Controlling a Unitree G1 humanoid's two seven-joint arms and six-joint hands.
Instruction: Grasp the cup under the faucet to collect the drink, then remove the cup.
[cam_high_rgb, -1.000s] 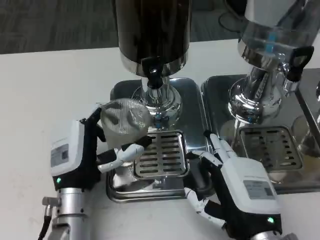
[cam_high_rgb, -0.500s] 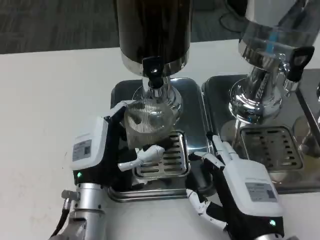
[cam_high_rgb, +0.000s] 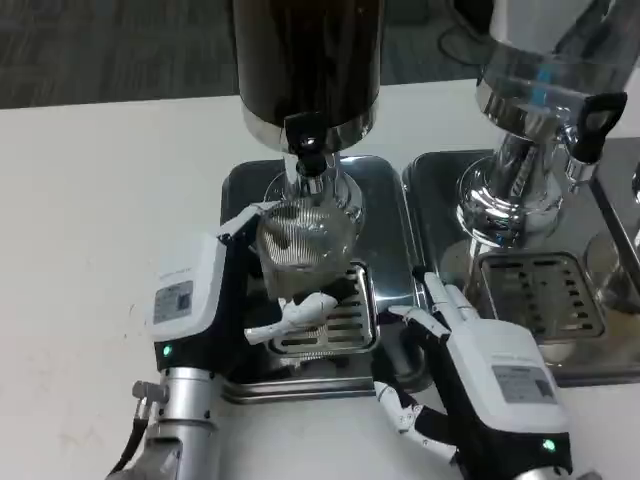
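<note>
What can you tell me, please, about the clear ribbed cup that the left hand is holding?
The clear ribbed plastic-looking cup looks empty. It is tilted, its open mouth facing up toward the camera, right below the black faucet of the dark dispenser and above the slotted metal drip grate. The left hand grips it from the side, fingers curling beneath.

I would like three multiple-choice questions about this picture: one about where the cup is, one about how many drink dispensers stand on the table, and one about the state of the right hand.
1. Where is the cup?
A. beneath the black faucet of the dark dispenser
B. lying on the bare table
C. on the right tray's grate

2. How many dispensers are visible?
A. one
B. two
C. four

3. The right hand is:
A. holding a cup
B. holding nothing
C. pressing a faucet

Answers: 1 A, the left hand holds it below the spout. 2 B, the clear dispenser stands beside the dark one. 3 B, its fingers grasp nothing.
</note>
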